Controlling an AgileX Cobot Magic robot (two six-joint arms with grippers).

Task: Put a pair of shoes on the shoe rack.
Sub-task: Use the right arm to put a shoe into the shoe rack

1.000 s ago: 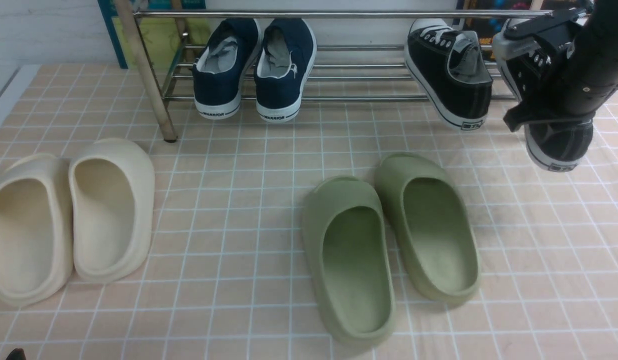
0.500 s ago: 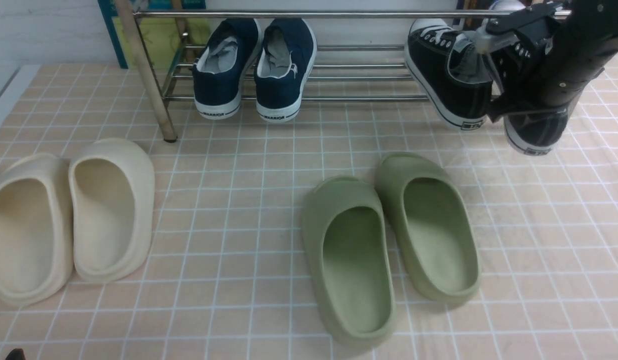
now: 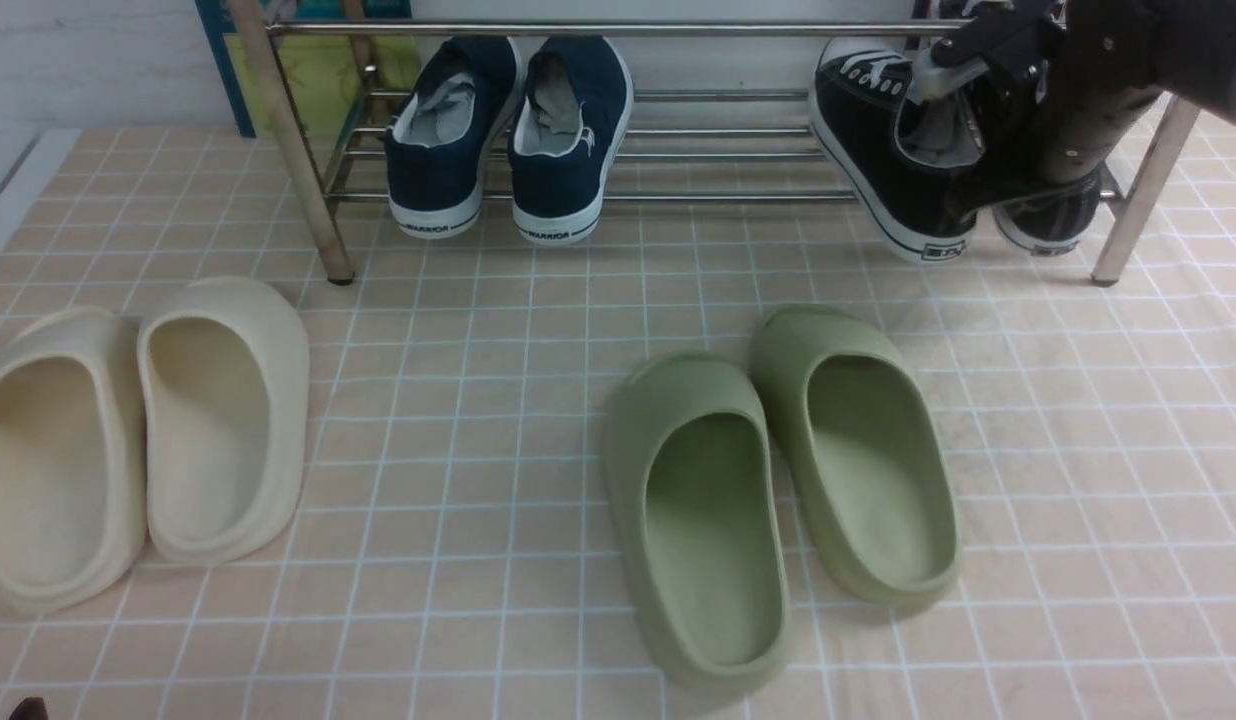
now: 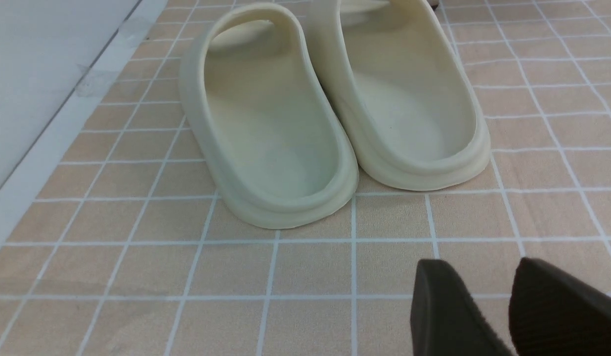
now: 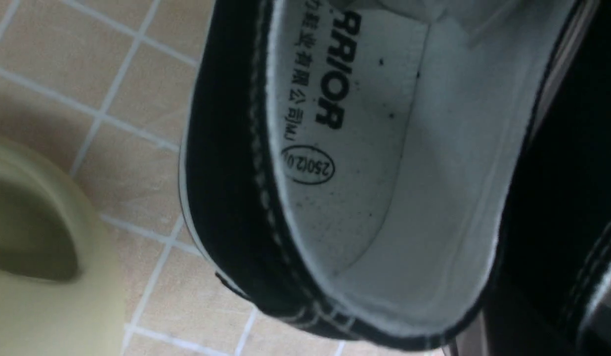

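The right gripper (image 3: 998,95), its jaws clamped on the second black sneaker (image 3: 1053,215), has carried it in. The shoe is now at the shoe rack (image 3: 618,28), just beside the first black sneaker (image 3: 898,170). The left gripper (image 4: 483,277) has its jaws apart.

**A:** what kinda place is this?
**B:** home entryway imo: chrome shoe rack (image 3: 618,28) with navy sneakers (image 3: 508,140) on it, green slides (image 3: 778,480) and cream slides (image 3: 138,430) on peach tiled floor (image 3: 478,350).

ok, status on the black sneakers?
Right gripper shut on second black sneaker, at shoe rack beside first black sneaker. Left gripper idle, jaws apart. Nothing blocking.
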